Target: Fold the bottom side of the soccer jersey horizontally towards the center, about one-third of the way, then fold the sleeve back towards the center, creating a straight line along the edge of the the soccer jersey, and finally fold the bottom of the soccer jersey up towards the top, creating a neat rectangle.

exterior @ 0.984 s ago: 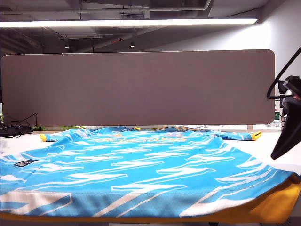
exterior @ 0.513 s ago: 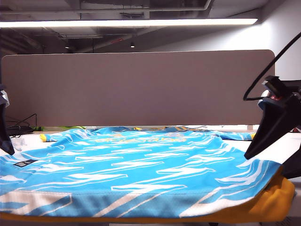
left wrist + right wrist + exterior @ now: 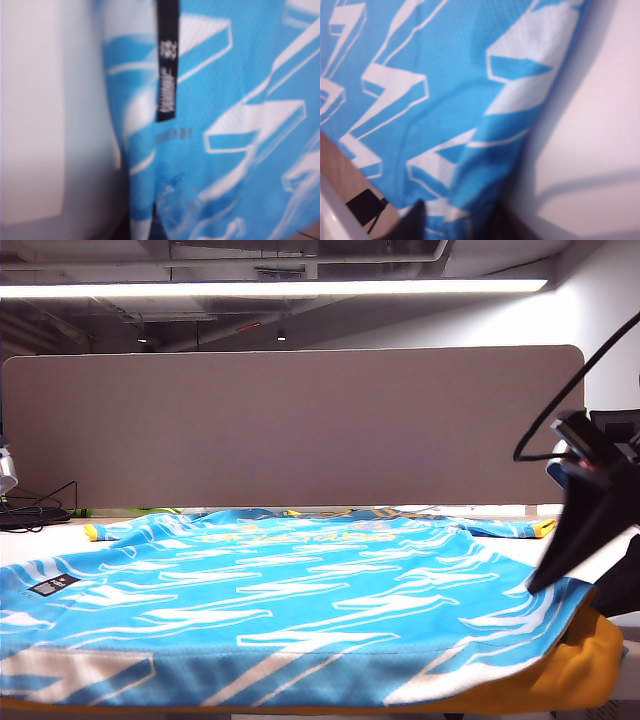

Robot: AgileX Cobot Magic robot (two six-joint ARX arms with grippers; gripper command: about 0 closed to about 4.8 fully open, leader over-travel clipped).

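jersey spread flat, both grippers at its sides

left gripper out of sight, its jaws clenched; right gripper (image 3: pixel 560 570) at the shirt's right edge, jaws' state unclear. the soccer jersey (image 3: pixel 290 610) lies face up on the white desk (image 3: pixel 45 535): shiny sky-blue, white jagged streaks, yellow lining at the near corner, black tag (image 3: pixel 167 60).

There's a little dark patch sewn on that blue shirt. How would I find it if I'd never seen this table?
Start with the big sky-blue soccer jersey with white jagged streaks, spread across the table in front of the grey partition. Follow its left edge toward the near hem. There sits a small black tag with pale print, the only dark mark on the fabric.
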